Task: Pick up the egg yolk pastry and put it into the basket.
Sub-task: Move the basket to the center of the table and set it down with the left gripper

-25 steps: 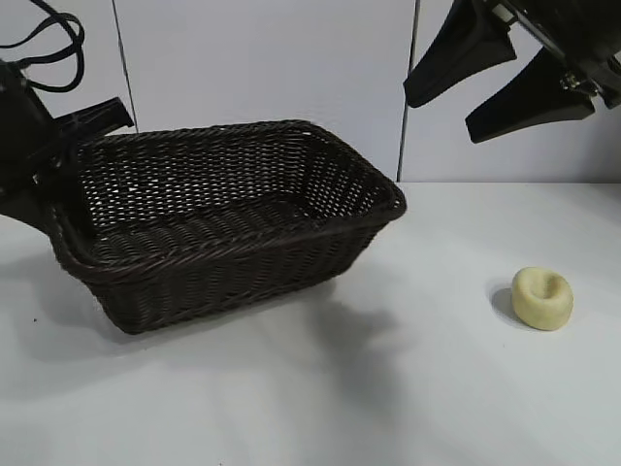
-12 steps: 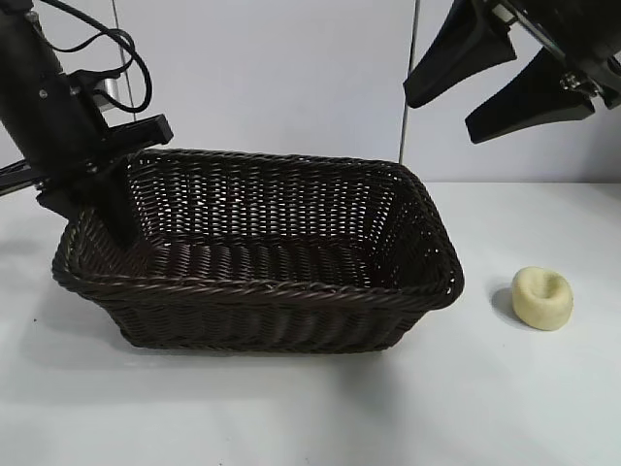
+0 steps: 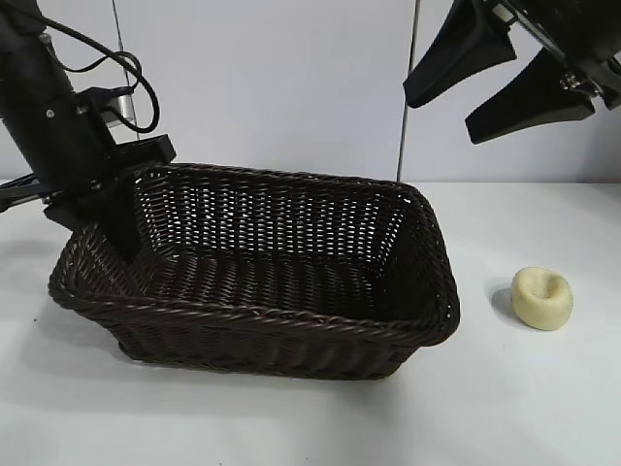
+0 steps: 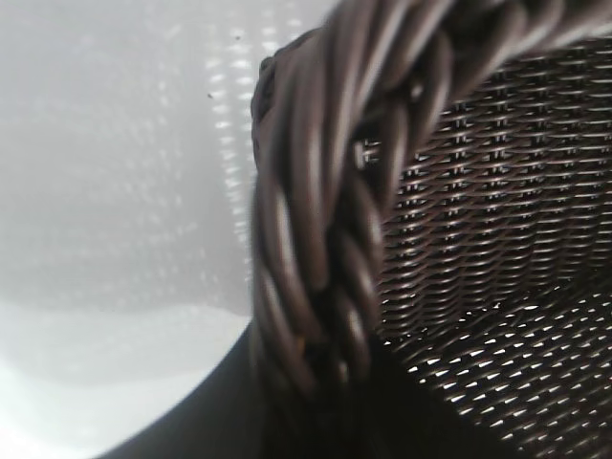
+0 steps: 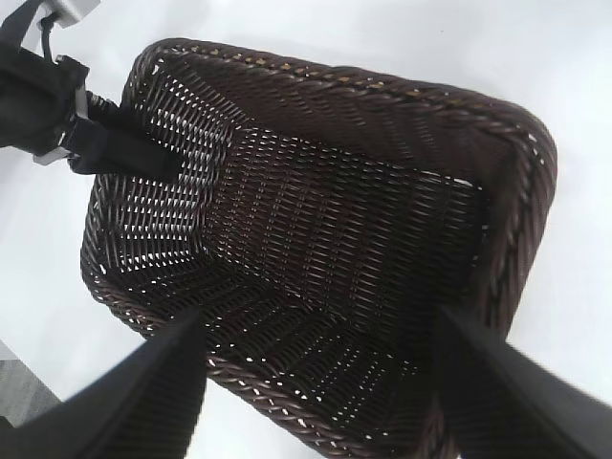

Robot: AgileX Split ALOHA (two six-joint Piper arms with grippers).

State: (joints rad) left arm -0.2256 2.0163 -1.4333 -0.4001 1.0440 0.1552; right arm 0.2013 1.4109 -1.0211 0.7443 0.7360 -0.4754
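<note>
The egg yolk pastry (image 3: pixel 543 298), a small pale yellow bun with a dimple, lies on the white table at the right, apart from the basket. The dark brown wicker basket (image 3: pixel 291 325) stands at the left and centre, and the right wrist view shows it (image 5: pixel 497 124) with nothing inside. My left gripper (image 3: pixel 114 216) is shut on the basket's left braided rim (image 4: pixel 316 191), one finger inside the wall. My right gripper (image 3: pixel 446 112) is open and empty, high above the basket's right end. Its fingers (image 5: pixel 163 382) frame the basket from above.
The white table (image 3: pixel 505 408) runs to a pale wall behind. The left arm's black cables (image 3: pixel 116 78) hang above the basket's left end. Bare table lies between the basket and the pastry and along the front.
The left gripper has swung the basket round and pulled it rightward, from tilted at the far left to lying flat nearer the pastry. The right gripper and pastry have not moved.
</note>
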